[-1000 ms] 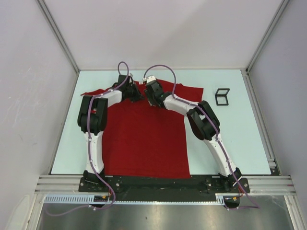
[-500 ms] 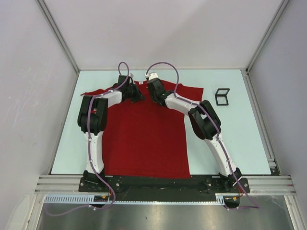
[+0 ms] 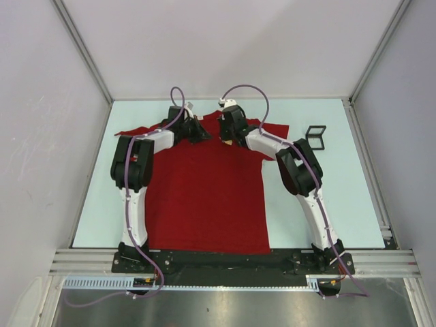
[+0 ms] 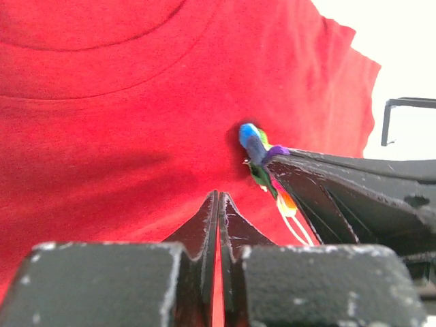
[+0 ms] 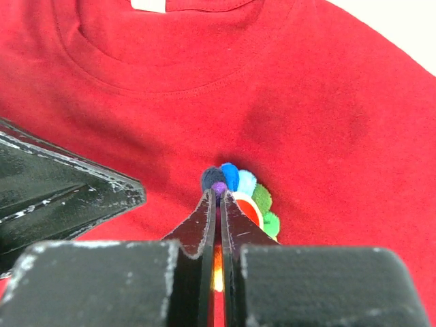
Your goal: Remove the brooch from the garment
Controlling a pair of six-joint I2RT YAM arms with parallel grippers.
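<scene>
The dark-red garment [image 3: 204,197] lies flat on the table, its collar at the far side. In the right wrist view the brooch [image 5: 242,184], a cluster of blue, green, purple and orange beads, sits on the garment [image 5: 327,102] just below the collar. My right gripper [image 5: 219,194] is shut on the brooch, with beads showing between the jaws. My left gripper [image 4: 219,196] is shut, its tips down at the garment [image 4: 122,102] just left of the brooch [image 4: 255,146]. From above, the left gripper [image 3: 202,134] and right gripper [image 3: 228,139] are close together near the collar, and part of the brooch shows under the right gripper.
A small black open frame [image 3: 315,136] stands on the pale table to the right of the right sleeve. The white neck label [image 5: 150,5] shows inside the collar. The two grippers' fingers [image 5: 61,184] are very close together.
My right gripper has shut on the brooch, and its wrist has lifted a little and shifted slightly to the right. The left gripper has stayed at the collar.
</scene>
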